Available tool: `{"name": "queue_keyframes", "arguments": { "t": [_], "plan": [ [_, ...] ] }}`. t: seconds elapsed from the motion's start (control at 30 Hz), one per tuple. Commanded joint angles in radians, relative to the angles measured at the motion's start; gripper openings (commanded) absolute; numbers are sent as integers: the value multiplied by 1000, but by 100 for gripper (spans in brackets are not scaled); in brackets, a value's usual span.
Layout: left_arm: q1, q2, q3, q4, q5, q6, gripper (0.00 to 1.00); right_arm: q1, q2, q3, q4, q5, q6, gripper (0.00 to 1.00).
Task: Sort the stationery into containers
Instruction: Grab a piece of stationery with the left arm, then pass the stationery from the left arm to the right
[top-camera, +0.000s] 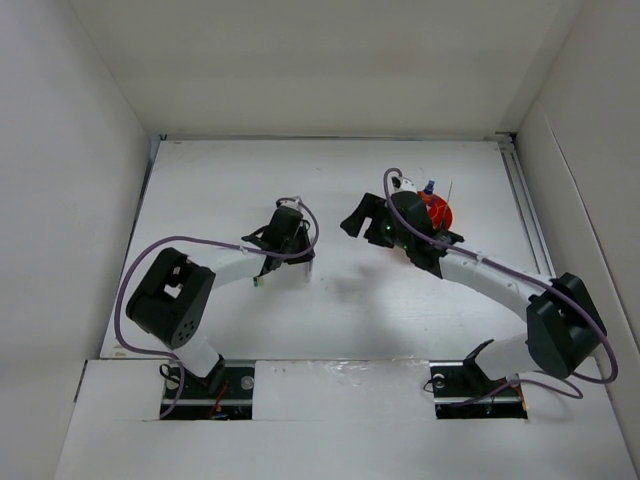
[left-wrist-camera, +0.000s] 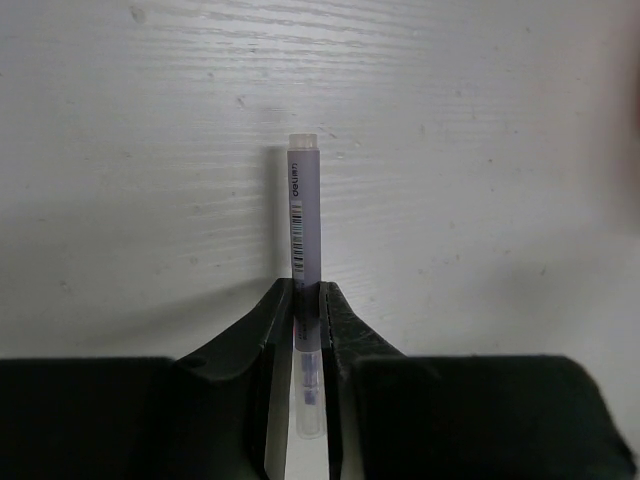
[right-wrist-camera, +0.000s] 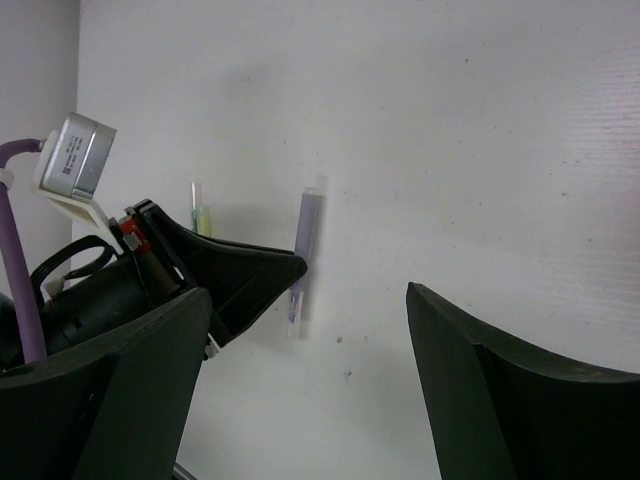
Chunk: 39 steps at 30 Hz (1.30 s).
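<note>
A white table (top-camera: 330, 320) with a faint woodgrain texture sits inside plain white walls, with two arms rising from its near edge. The left arm (top-camera: 170, 300) and right arm (top-camera: 520, 295) are white curved tubes with chunky black joints and looping purple cable. Behind the right arm's wrist, toward the far right of the table, stands a squat round tub (top-camera: 441, 214) of glossy orange plastic, partly hidden. A small bottle (top-camera: 428, 187) with a blue cap and a thin stick (top-camera: 449, 190) poke up from it; which compartment each is in cannot be told. The right gripper (right-wrist-camera: 308, 300) hovers near the middle of the table, its two matte black wedge-shaped fingers (right-wrist-camera: 520, 400) spread wide with nothing between them. The left gripper (left-wrist-camera: 304, 292) is clamped on a pen (left-wrist-camera: 304, 220), its two black tapered fingers (left-wrist-camera: 262, 335) pinching the lavender lower part of the barrel from both sides. The pen is a slim straight cylinder, pale lavender, with a barcode label and a translucent cap. Its long axis runs straight out from the gripper, capped end farthest away, close along the tabletop; whether it touches the surface cannot be told. Beyond the left gripper lies a yellowish stick (right-wrist-camera: 200, 215), roughly parallel to the pen.
</note>
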<state>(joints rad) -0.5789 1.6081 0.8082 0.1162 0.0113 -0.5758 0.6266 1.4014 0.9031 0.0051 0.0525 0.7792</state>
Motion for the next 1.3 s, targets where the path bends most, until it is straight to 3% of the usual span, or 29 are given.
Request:
{"name": "queue_keyframes", "arguments": {
  "t": [0.0,0.27,1.0,1.27],
  "plan": [
    [1,-53,-12,77,85,22,0,-7,7,23,15,-20,0,85],
    [1,-40,-21,155,190,22,0,4,56,34,26,-77,-9,85],
    [-9,-103,-86,404,495,-6,0,13,107,62,26,-48,-18,86],
    [-84,-82,-72,428,506,-6,0,22,108,62,26,-48,-18,83]
  ]
}}
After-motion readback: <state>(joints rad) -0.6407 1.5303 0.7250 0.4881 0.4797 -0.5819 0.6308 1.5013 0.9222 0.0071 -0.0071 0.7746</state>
